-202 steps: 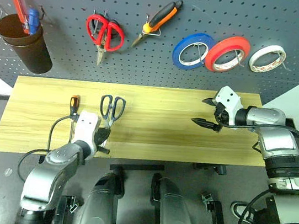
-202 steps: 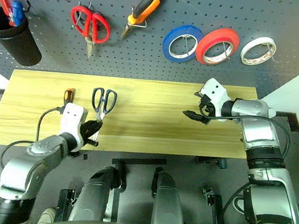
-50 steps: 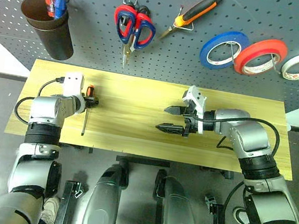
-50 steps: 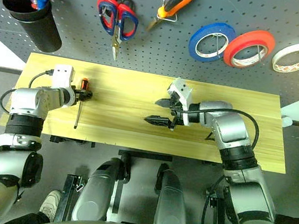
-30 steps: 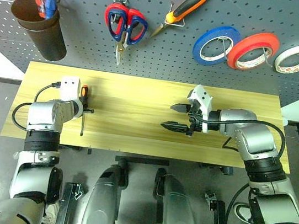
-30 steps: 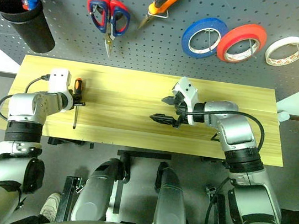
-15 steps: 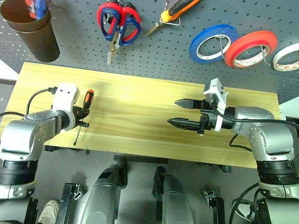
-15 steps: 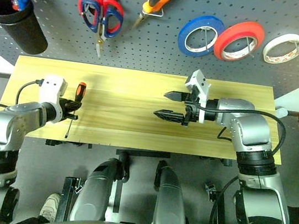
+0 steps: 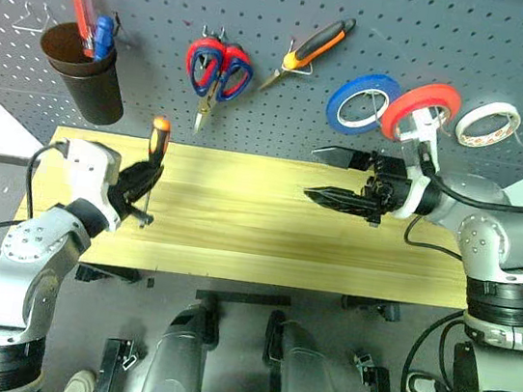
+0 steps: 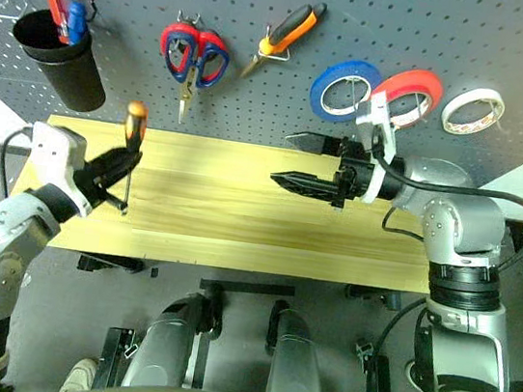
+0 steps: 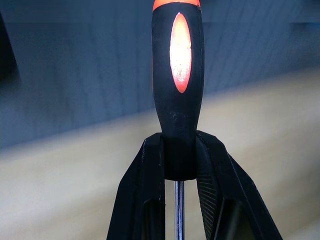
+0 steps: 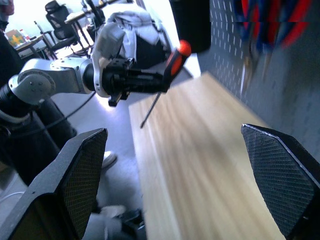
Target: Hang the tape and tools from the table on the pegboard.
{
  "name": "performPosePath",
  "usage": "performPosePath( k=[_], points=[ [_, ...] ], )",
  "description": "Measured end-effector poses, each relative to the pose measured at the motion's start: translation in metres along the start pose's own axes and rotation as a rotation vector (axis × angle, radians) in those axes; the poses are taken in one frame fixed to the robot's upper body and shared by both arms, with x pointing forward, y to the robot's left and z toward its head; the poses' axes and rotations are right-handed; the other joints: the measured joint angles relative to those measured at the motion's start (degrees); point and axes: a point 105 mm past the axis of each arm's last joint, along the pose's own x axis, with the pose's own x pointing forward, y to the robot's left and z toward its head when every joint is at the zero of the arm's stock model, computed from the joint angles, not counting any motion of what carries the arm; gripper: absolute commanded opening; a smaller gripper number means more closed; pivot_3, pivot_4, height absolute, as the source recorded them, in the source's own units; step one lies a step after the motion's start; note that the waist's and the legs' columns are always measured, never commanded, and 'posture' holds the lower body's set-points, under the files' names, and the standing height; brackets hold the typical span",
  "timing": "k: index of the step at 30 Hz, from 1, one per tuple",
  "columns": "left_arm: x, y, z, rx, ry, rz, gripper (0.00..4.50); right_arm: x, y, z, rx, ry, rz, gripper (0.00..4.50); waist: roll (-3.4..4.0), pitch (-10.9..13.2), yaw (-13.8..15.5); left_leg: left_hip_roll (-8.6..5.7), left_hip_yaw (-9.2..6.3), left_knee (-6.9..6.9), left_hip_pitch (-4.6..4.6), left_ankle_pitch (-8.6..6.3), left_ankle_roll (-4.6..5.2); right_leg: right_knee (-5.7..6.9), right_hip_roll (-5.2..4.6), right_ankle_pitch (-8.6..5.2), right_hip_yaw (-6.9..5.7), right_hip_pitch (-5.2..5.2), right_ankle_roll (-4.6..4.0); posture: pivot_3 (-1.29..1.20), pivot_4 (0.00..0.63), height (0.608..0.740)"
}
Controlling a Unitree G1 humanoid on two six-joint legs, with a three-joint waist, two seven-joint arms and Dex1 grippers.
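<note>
1. Now the left end effector (image 9: 137,181) is clamped tight on the screwdriver (image 9: 153,156), its 2 fingers (image 11: 150,185) pinching the low end of the orange-and-black handle where the steel shaft starts.
2. The screwdriver stands nearly upright above the left end of the tabletop (image 9: 255,244): handle up, tip down, clear of the wood.
3. The right end effector (image 9: 328,176) hangs wide open and holds nothing, over the middle-right of the tabletop, pointing left.
4. The pegboard (image 9: 516,47) lies on the far side of the held tool. The dark cup (image 9: 87,84), already holding a red and a blue tool, hangs up and to the left of the handle; the scissors (image 9: 216,71) hang up and to the right.
5. The left arm is the nearer 1 to that stretch of board, so I judge the hanging falls to it.
6. Another orange-and-black tool (image 9: 312,45) and the tape (image 9: 487,124) already hang on the pegboard, the tape at far right.
</note>
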Motion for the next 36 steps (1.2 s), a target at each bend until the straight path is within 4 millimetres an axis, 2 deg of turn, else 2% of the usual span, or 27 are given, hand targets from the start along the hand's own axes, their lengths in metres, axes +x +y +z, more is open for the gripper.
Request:
performPosePath(
  k=[3, 6, 9, 15, 19, 24, 28, 36],
  points=[
    [0.002, 0.004, 0.027, 0.033, -0.115, 0.001, 0.50, -0.001, -0.003, 0.017, -0.018, -0.055, 0.001, 4.50, 0.05, -1.33, -0.08, -0.02, 0.00, 0.12, 0.10, 0.01, 0.01, 0.05, 0.18, 0.02, 0.00, 0.11, 0.04, 0.05, 0.110, 0.730],
    [0.002, 0.003, 0.043, 0.061, -0.176, -0.015, 0.50, -0.002, -0.007, 0.029, -0.032, -0.084, -0.005, 4.50, 0.15, -2.54, -0.02, 0.03, 0.00, 0.41, 0.14, 0.01, 0.02, 0.14, 0.49, 0.02, 0.01, 0.23, 0.05, 0.06, 0.094, 0.730],
    [0.004, 0.005, 0.055, 0.102, -0.200, -0.013, 0.50, -0.001, -0.009, 0.030, -0.029, -0.087, 0.001, 4.50, 0.12, -3.56, 0.19, 0.07, 0.03, 0.50, 0.17, 0.02, 0.02, 0.23, 0.58, 0.02, 0.00, 0.26, 0.05, 0.06, 0.088, 0.730],
    [0.012, 0.006, 0.101, 0.153, -0.345, 0.001, 0.50, 0.004, -0.012, 0.035, -0.019, -0.118, 0.011, 4.50, 0.18, -4.83, 1.23, 0.07, 0.04, 0.60, 0.28, 0.06, 0.00, 0.32, 0.64, 0.03, 0.01, 0.37, 0.05, 0.05, 0.077, 0.730],
    [0.020, 0.020, 0.123, 0.194, -0.404, 0.045, 0.50, 0.007, -0.013, 0.043, -0.027, -0.145, 0.023, 4.50, 0.18, -5.61, 1.50, 0.14, -0.02, 0.63, 0.48, 0.23, -0.14, 0.31, 0.79, 0.02, 0.01, 0.60, 0.04, 0.05, 0.071, 0.730],
    [0.032, 0.046, 0.134, 0.212, -0.439, 0.116, 0.50, 0.008, -0.015, 0.044, -0.040, -0.157, 0.014, 4.50, 0.18, -5.86, 1.36, 0.17, 0.00, 0.55, 0.93, 0.08, 0.07, 0.29, 0.82, 0.01, 0.03, 0.97, 0.03, 0.04, 0.066, 0.730],
    [0.042, 0.058, 0.140, 0.227, -0.470, 0.133, 0.50, 0.008, -0.017, 0.042, -0.047, -0.150, 0.000, 4.50, 0.18, -6.10, 1.37, 0.17, 0.02, 0.56, 0.96, 0.11, 0.03, 0.32, 0.82, 0.01, 0.05, 0.98, 0.03, 0.03, 0.063, 0.730],
    [0.057, 0.084, 0.113, 0.243, -0.419, 0.187, 0.50, 0.011, -0.020, 0.037, -0.087, -0.109, -0.023, 4.50, 0.21, -6.75, 1.31, 0.20, 0.02, 0.60, 1.01, 0.22, -0.14, 0.45, 0.85, 0.00, 0.07, 0.98, 0.02, 0.02, 0.063, 0.730]
  ],
)
